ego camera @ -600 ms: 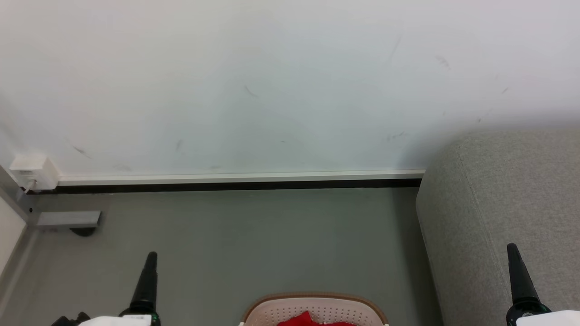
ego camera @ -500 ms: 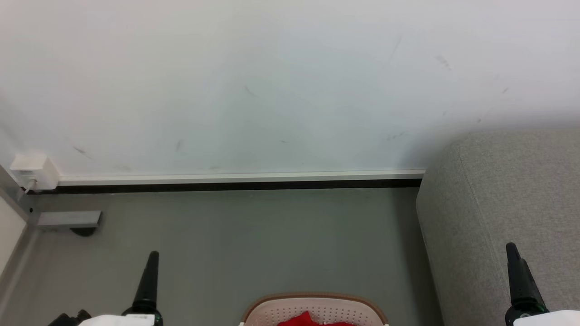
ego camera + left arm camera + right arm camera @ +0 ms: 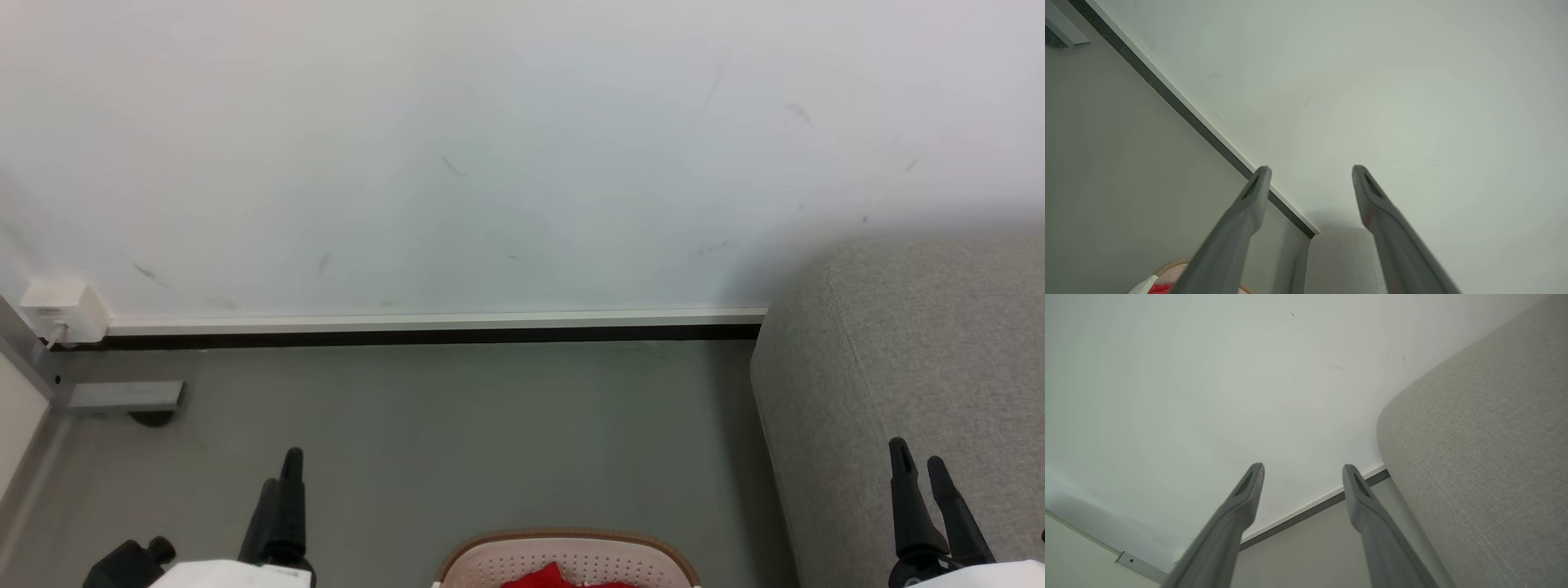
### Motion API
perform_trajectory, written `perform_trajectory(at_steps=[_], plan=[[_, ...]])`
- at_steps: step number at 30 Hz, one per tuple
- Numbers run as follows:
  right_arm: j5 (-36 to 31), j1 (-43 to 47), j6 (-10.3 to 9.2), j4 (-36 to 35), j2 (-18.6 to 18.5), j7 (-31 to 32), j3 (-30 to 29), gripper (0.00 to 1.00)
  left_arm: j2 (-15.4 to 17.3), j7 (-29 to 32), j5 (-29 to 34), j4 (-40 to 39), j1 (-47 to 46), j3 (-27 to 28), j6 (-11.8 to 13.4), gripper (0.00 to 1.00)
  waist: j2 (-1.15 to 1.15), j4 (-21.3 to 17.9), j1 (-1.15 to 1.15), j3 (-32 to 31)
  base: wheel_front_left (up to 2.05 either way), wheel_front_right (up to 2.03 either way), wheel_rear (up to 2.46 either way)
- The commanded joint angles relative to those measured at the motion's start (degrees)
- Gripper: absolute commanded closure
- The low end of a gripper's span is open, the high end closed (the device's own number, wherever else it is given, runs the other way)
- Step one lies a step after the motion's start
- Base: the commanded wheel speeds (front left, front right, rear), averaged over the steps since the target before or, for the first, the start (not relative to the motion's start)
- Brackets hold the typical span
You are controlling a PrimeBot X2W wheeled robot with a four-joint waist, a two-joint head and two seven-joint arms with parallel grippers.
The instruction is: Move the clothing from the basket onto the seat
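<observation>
Nearest you, the basket (image 3: 500, 563) sits at the bottom edge of the head view. Only its far rim and pierced wall show. The clothing (image 3: 552, 576), a red bundle, lies inside against that far wall, so I judge the job has barely begun.

Your left pincer (image 3: 281, 469) hangs to the left of the basket and your right pincer (image 3: 916, 454) to the right of it. Both are raised, with fingers apart and holding nothing; each wrist view shows a clear gap between the pair.

- **Blind reach:** Most of the basket lies below the head view. If you go down without bending to see it, a finger could catch the rim or a hole in the wall. That could tip or drag what looks like a light basket.
- **Shallow pinch:** Soft cloth gives. If you take only one fold, the rest may trail and snag on the rim. It could then slip out onto the floor (image 3: 457, 425) between the basket and the sofa (image 3: 922, 343).
- **Sofa side:** The right pincer is close to the sofa, which stands right of and beyond the basket. A wide swing could scrape the fabric.
- **Rounded edge:** Only the sofa's rounded corner shows. Cloth let go on that curve may slide off, so carry it well in.

The wall (image 3: 490, 163) beyond the basket is well clear.
</observation>
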Motion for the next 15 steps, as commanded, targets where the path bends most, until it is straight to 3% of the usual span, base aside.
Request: perform_trajectory(at_steps=[1,15], plan=[[-2.6,0.0,-0.04,-1.0,-0.9,-0.7,0.4,0.0,0.5,-0.7,4.0,-1.3,-0.1,-0.2,0.1,0.0,0.0,0.0,0.0,0.0,0.0,0.0,0.0],[-12.3,0.5,-0.05,-0.7,-1.4,-3.0,2.8,0.0,0.6,-2.9,19.2,-2.4,1.0,-0.9,0.6,0.0,0.0,0.1,0.0,-0.3,0.0,0.0,0.0]])
